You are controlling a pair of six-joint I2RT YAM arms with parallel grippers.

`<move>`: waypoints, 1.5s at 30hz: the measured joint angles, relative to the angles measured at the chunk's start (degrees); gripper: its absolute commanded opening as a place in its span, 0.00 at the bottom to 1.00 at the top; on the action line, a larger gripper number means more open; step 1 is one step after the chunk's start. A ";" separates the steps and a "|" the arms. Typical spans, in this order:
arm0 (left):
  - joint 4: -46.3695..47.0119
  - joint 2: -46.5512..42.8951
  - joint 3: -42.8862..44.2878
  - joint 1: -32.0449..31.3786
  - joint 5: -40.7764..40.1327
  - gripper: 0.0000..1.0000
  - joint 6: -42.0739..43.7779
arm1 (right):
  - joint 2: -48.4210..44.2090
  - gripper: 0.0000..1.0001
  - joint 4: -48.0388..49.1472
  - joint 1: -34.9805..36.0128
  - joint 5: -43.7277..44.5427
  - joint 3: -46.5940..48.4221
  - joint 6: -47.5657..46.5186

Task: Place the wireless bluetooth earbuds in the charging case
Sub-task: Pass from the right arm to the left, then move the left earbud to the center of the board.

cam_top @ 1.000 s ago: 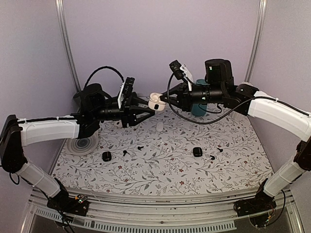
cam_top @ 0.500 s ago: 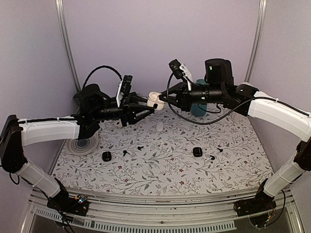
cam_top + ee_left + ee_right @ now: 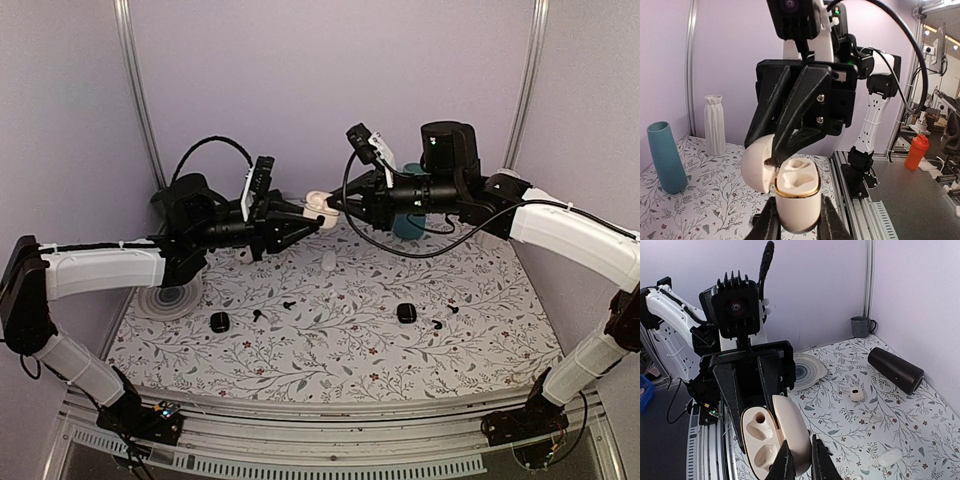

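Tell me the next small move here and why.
Probably open the right gripper and back it off the lid. The charging case stands open with both wells empty, the left gripper is clamped on its base, and the earbuds lie on the table, so a free gripper is needed to fetch one.

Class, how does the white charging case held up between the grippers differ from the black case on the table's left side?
The white charging case hangs in the air; the black case lies on the table. The left gripper clamps the white one's body and the right gripper pinches its lid; the black one is untouched. Both are small and rounded.
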 measured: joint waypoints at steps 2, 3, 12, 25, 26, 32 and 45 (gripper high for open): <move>-0.13 0.00 0.00 0.00 0.07 0.01 0.17 | 0.00 0.15 -0.15 0.00 0.00 0.00 0.07; -0.13 0.00 0.00 0.00 0.20 0.00 0.37 | 0.00 0.17 -0.17 0.00 -0.11 0.00 0.11; -0.22 0.00 -0.04 -0.17 1.51 0.00 2.78 | 0.00 0.33 1.99 0.00 -2.95 -0.04 3.04; 1.18 -0.09 -1.99 -0.17 1.01 0.00 4.17 | 0.00 0.48 3.08 0.00 -2.95 -0.81 5.53; 1.20 -0.13 -2.08 -0.17 0.57 0.00 4.20 | 0.00 0.50 3.08 0.00 -2.95 -0.81 5.57; 1.22 -0.42 -2.64 -0.17 -2.49 0.00 4.24 | -0.42 0.63 3.19 0.00 -2.38 -0.94 6.82; 1.53 -0.61 -3.15 0.35 -5.01 0.00 4.79 | -11.82 0.99 5.66 -4.79 8.48 -10.69 13.49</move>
